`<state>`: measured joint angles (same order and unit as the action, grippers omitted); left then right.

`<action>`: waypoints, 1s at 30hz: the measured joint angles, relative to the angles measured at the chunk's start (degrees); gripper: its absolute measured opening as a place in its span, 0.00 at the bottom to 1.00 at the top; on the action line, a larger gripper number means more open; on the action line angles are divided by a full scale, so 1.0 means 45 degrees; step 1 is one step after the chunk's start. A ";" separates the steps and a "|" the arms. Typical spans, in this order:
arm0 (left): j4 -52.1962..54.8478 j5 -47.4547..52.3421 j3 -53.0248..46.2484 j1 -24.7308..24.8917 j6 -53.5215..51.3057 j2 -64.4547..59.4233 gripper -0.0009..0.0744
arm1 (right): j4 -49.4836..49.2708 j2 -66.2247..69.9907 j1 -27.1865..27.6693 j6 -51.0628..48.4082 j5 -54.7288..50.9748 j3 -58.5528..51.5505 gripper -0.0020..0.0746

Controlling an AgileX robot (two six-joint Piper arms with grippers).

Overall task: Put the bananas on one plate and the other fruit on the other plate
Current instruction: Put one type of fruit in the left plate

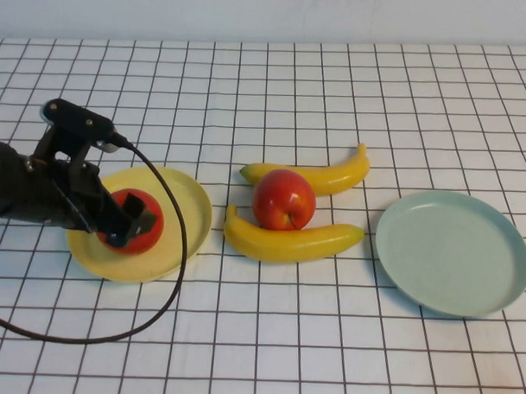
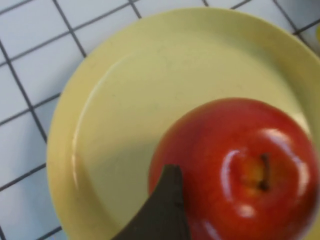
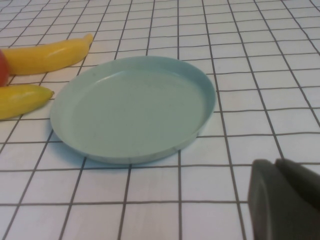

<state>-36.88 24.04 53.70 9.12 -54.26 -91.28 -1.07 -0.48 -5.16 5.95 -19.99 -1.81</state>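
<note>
My left gripper [image 1: 128, 220] is low over the yellow plate [image 1: 189, 203], open at a red apple [image 1: 150, 212] that rests on the plate. In the left wrist view one dark finger [image 2: 167, 210] lies against the apple [image 2: 240, 165] over the yellow plate [image 2: 125, 100]. The second red apple [image 1: 284, 199] sits between the two bananas [image 1: 320, 176] [image 1: 292, 241] at the table's middle. The pale blue-green plate [image 1: 452, 252] lies empty at the right. My right gripper [image 3: 274, 162] is shut and empty, near the blue-green plate [image 3: 132, 107]; it is out of the high view.
A black cable [image 1: 169, 289] loops from the left arm across the table in front of the yellow plate. The white checked tablecloth [image 1: 327, 355] covers the table. Banana ends [image 3: 47, 55] [image 3: 22, 100] show to the left of the blue-green plate in the right wrist view.
</note>
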 joint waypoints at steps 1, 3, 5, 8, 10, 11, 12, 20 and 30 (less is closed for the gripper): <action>0.0000 0.0438 0.0166 -0.0021 0.0057 0.0096 0.90 | 0.0000 0.0000 0.0000 0.0000 0.0000 0.0000 0.00; 0.0051 0.0626 0.0388 -0.0021 0.0050 0.0233 0.90 | 0.0000 0.0000 0.0000 0.0000 0.0000 0.0000 0.00; 0.0001 0.1045 0.0555 -0.0076 0.0135 0.0303 0.90 | 0.0000 0.0000 0.0000 0.0000 0.0000 0.0000 0.00; 0.0053 0.1347 0.0738 -0.0157 0.0291 0.0404 0.90 | 0.0000 0.0000 0.0000 0.0000 0.0000 0.0000 0.00; 0.0053 0.1758 0.0932 -0.0245 0.0451 0.0476 0.90 | 0.0000 0.0000 0.0000 0.0000 0.0000 0.0000 0.00; 0.0053 0.1865 0.1017 -0.0244 0.0476 0.0559 0.90 | 0.0000 0.0000 0.0000 0.0000 0.0000 0.0000 0.00; 0.0053 0.2053 0.1160 -0.0244 0.0500 0.0664 0.90 | 0.0000 0.0000 0.0000 0.0000 0.0000 0.0000 0.00; -0.1561 0.2838 0.2269 -0.0214 0.0358 0.1159 0.90 | 0.0000 0.0000 0.0000 0.0000 0.0000 0.0000 0.00; -0.3088 0.1752 0.2378 0.1979 -0.1773 0.0768 0.90 | 0.0000 0.0000 0.0000 0.0000 0.0000 0.0000 0.00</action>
<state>-50.78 31.92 64.41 18.02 -62.24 -87.82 -1.07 -0.48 -5.16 5.95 -19.99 -1.81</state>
